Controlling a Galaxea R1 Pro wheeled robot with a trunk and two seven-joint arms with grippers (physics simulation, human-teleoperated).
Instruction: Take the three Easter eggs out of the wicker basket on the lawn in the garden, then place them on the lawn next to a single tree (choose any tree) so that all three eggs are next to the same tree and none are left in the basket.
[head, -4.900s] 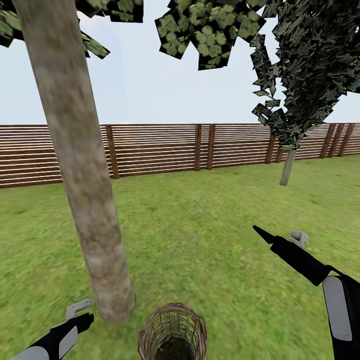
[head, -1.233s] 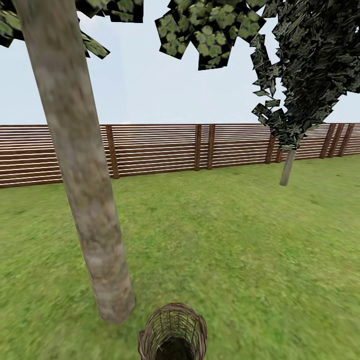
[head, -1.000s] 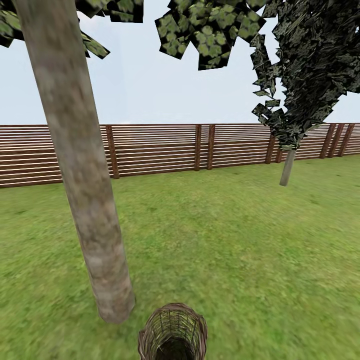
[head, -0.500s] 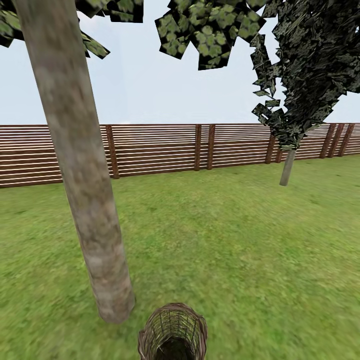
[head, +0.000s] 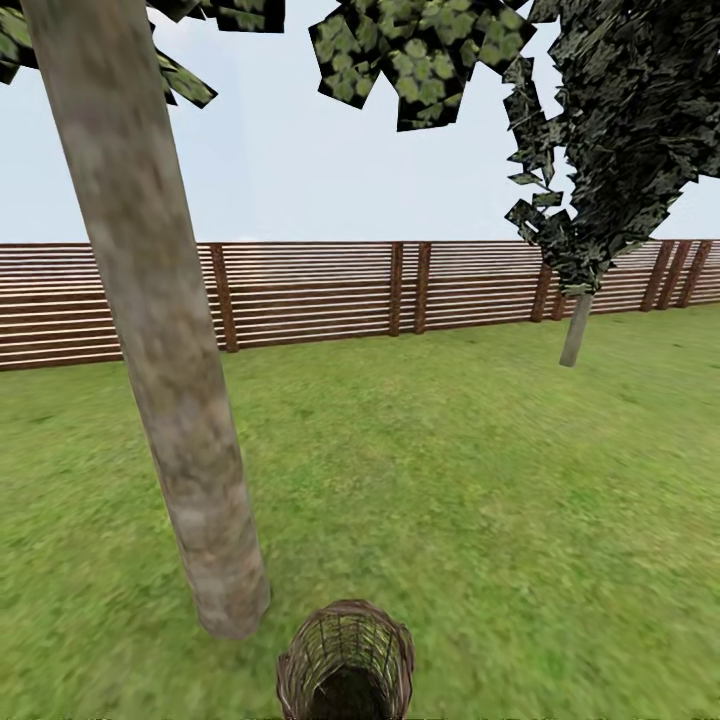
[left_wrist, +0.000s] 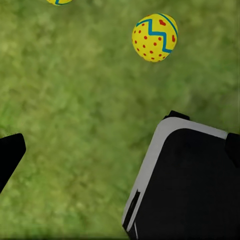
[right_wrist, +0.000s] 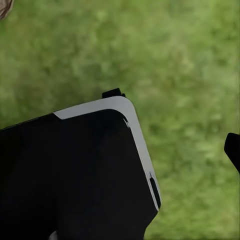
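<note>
The wicker basket (head: 345, 655) stands on the lawn (head: 450, 480) at the bottom of the head view, just right of the foot of the thick grey-brown tree (head: 170, 400). Its inside looks dark, with no egg visible in it. One yellow Easter egg (left_wrist: 154, 37) lies on the grass in the left wrist view, and the edge of a second egg (left_wrist: 59, 1) shows at the picture's border. The third egg is out of view. My left gripper (left_wrist: 122, 155) hangs open over the grass, away from the eggs. My right gripper (right_wrist: 120, 150) is open over bare grass.
A brown slatted fence (head: 310, 295) closes the garden at the back. A thin-trunked tree (head: 577, 330) with dark low foliage stands at the far right. A black, white-edged part of my own body (left_wrist: 185, 180) sits under both wrist cameras.
Both arms, raised in the head view 4.9 s ago, have dropped out of it. In the last half second the head camera tilted slightly, shifting the whole picture.
</note>
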